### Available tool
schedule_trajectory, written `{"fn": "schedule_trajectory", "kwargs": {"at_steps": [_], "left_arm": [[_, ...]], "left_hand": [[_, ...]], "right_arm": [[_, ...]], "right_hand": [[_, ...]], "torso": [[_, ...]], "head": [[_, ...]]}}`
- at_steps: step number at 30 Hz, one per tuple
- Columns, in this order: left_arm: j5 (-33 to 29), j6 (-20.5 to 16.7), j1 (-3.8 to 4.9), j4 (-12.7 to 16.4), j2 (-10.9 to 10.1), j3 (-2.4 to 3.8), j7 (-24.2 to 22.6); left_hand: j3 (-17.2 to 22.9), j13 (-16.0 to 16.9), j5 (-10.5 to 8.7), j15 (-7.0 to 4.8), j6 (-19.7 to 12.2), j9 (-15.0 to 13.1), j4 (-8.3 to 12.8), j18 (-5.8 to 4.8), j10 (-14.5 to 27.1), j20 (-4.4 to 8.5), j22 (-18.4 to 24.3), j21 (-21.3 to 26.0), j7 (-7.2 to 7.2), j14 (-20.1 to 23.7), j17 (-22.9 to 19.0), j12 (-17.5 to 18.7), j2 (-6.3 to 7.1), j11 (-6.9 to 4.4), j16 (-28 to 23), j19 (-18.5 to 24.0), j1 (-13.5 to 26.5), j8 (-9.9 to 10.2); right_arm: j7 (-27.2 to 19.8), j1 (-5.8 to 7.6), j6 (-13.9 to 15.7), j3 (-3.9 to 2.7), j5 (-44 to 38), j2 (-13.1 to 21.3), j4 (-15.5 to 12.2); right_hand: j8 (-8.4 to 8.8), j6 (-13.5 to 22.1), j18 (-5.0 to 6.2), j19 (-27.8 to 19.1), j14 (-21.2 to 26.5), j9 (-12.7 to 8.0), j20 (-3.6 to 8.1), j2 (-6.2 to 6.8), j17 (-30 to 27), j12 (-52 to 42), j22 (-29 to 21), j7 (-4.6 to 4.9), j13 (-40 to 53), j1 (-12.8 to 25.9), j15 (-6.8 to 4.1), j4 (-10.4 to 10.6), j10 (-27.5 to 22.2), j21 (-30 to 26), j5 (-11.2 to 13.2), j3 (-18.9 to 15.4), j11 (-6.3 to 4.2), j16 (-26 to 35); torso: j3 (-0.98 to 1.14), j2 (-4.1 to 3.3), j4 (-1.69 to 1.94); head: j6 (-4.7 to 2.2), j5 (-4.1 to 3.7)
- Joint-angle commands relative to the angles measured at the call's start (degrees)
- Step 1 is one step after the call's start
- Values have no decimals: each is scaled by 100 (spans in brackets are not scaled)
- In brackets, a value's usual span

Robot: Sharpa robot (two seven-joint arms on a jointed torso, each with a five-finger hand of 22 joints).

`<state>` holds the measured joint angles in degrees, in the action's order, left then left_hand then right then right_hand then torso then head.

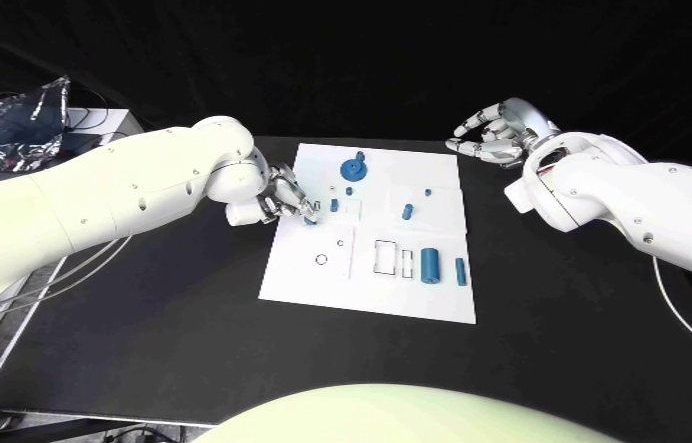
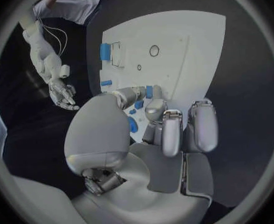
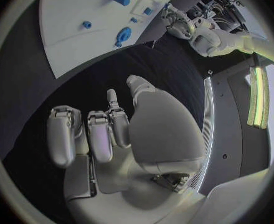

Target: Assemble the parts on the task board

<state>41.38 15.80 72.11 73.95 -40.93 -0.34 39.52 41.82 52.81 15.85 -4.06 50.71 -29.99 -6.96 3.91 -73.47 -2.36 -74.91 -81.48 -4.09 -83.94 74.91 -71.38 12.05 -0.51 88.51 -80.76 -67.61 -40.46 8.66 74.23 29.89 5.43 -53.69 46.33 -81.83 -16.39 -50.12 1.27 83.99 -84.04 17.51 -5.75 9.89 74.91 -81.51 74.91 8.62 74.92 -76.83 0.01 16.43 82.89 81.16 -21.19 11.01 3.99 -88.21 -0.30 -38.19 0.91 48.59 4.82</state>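
The white task board (image 1: 368, 283) lies mid-table. My left hand (image 1: 277, 201) is at its left edge, and its thumb and a finger pinch a small blue part (image 2: 149, 91) just above the board, seen at the fingertips (image 1: 310, 220). A blue peg (image 1: 335, 204) stands right beside them. Further back on the board is a blue gear-like disc (image 1: 353, 170). A thick blue cylinder (image 1: 430, 262) and a thin one (image 1: 460, 271) lie near the right side, beside a rectangular slot (image 1: 384, 256). My right hand (image 1: 498, 131) hovers off the board's far right corner with loosely curled fingers that hold nothing.
More small blue pieces (image 1: 408, 211) sit mid-board, and a ring mark (image 1: 320, 258) lies near the left front. A grey bench with cables and a foil bag (image 1: 41, 108) stands at the far left. Black tabletop (image 1: 159, 333) surrounds the board.
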Motion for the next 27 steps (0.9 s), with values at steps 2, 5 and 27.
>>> {"fn": "schedule_trajectory", "kwargs": {"at_steps": [2, 5, 27], "left_arm": [[977, 262, 10, -73, 52, 105, -346], [1280, 399, 14, -205, 119, 170, -499], [2375, 877, 59, -1082, 839, 246, -861]], "left_hand": [[678, -11, 30, 25, 57, -487, 668, -48, -28, -4, -217, -29, 14, -503, 1132, -1, -22, 1, 18, 7, -82, -21], [688, -18, 27, 25, 61, -490, 667, -46, -29, -4, -211, -26, 15, -506, 1142, 4, -28, 0, 21, 12, -84, -21], [700, 5, -1, 28, 71, -512, 682, -46, -55, -6, -211, -26, 15, -525, 1214, -3, -5, -1, 46, 15, -92, -21]], "right_arm": [[-78, 1, -46, -1, -41, -5, 23], [-86, 1, -47, -1, -41, -11, 39], [-97, 1, -63, -2, -41, -44, 50]], "right_hand": [[-29, 41, 76, 270, -448, 5, 39, 32, 860, -32, 961, 8, 721, 27, -46, 5, 36, -12, -37, 18, -16, 34], [-29, 41, 76, 270, -448, 5, 39, 32, 860, -32, 961, 8, 721, 27, -46, 5, 36, -12, -37, 18, -16, 34], [-29, 41, 76, 270, -448, 5, 39, 32, 860, -32, 961, 8, 721, 27, -46, 5, 36, -12, -37, 18, -16, 34]], "torso": [[-8, -2, -6], [-3, -8, -15], [-1, -10, -4]], "head": [[-17, 8], [-21, 15], [3, 8]]}}
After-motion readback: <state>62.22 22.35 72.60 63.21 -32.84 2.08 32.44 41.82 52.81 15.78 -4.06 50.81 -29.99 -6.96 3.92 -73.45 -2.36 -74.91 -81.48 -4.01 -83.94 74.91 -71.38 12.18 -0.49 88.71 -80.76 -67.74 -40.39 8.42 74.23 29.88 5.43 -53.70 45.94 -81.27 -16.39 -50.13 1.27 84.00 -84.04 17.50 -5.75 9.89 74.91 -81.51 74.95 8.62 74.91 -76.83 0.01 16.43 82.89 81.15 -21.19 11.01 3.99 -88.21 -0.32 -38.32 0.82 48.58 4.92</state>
